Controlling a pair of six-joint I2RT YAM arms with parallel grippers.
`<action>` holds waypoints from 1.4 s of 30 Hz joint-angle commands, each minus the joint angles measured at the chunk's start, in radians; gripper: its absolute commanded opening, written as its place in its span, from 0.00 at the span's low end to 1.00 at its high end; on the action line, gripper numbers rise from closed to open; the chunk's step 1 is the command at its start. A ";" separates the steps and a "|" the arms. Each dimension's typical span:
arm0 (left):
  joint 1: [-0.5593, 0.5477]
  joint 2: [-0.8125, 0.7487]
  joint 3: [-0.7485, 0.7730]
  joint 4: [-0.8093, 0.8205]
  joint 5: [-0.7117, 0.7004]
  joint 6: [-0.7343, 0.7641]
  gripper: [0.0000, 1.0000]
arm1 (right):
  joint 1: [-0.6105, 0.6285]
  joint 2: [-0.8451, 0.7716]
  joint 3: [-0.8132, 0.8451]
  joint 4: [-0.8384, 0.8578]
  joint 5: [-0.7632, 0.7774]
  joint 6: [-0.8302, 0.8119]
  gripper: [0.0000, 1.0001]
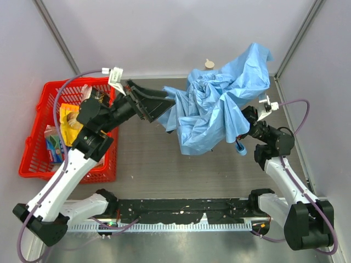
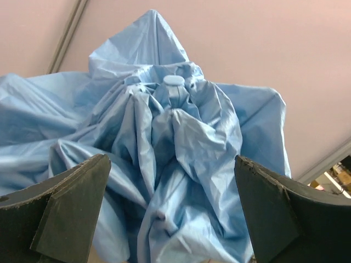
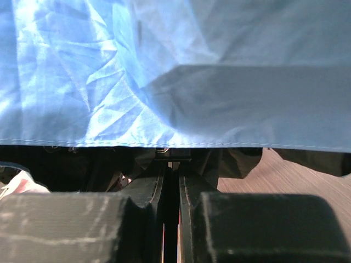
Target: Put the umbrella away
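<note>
Umbrella: your sky-blue umbrella (image 1: pixel 219 104) is up off the table (image 1: pixel 164 164), mid-right. The canopy is collapsed but loose and billowy, nowhere near bundled.
Right gripper: the right gripper (image 3: pixel 171 170) has its jaws pinched narrow on something thin and dark under the fabric hem, which I'd say is the shaft. The little blue handle (image 1: pixel 240 147) pokes out just below. That's your anchor, holding the whole thing aloft so the cloth hangs free.
Left gripper: the left gripper (image 1: pixel 167 107) has its jaws spread wide and is holding nothing. It's aimed square at the canopy top, where the pale cap (image 2: pixel 174 81) sits among the folds.
Why: my guess is one arm steadies while the other lines up to gather fabric.
Red basket: the red basket (image 1: pixel 33 159) is far left with snack packs inside. Can't tell if that's the destination.
Watch out: floppy cloth slips, so grab plenty of folds.
</note>
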 commanded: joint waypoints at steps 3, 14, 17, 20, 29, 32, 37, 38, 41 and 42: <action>-0.117 0.118 0.103 0.066 -0.106 -0.050 1.00 | 0.012 -0.035 0.065 0.216 0.013 -0.013 0.01; -0.246 0.267 0.189 0.089 -0.127 -0.015 1.00 | 0.026 -0.034 0.072 0.216 0.007 -0.005 0.01; -0.257 0.305 0.232 0.059 -0.167 0.018 1.00 | 0.030 -0.037 0.075 0.212 0.005 -0.004 0.01; -0.263 0.364 0.287 0.057 -0.152 0.036 1.00 | 0.039 -0.043 0.075 0.202 -0.001 -0.008 0.01; -0.308 0.448 0.354 0.186 -0.055 0.027 0.98 | 0.056 -0.055 0.079 0.147 -0.018 -0.031 0.01; -0.308 0.462 0.370 0.195 -0.052 0.032 0.82 | 0.072 -0.052 0.082 0.133 -0.029 -0.034 0.01; -0.308 0.474 0.368 0.226 -0.026 0.041 0.49 | 0.088 -0.052 0.085 0.112 -0.044 -0.034 0.01; -0.308 0.479 0.376 0.217 -0.017 0.045 0.42 | 0.088 -0.052 0.088 0.080 -0.044 -0.037 0.01; -0.308 0.481 0.385 0.203 -0.005 0.050 0.00 | 0.090 -0.057 0.096 -0.006 -0.036 -0.057 0.01; -0.306 0.474 0.376 0.207 -0.005 0.051 0.00 | 0.092 -0.063 0.090 -0.043 -0.030 -0.072 0.01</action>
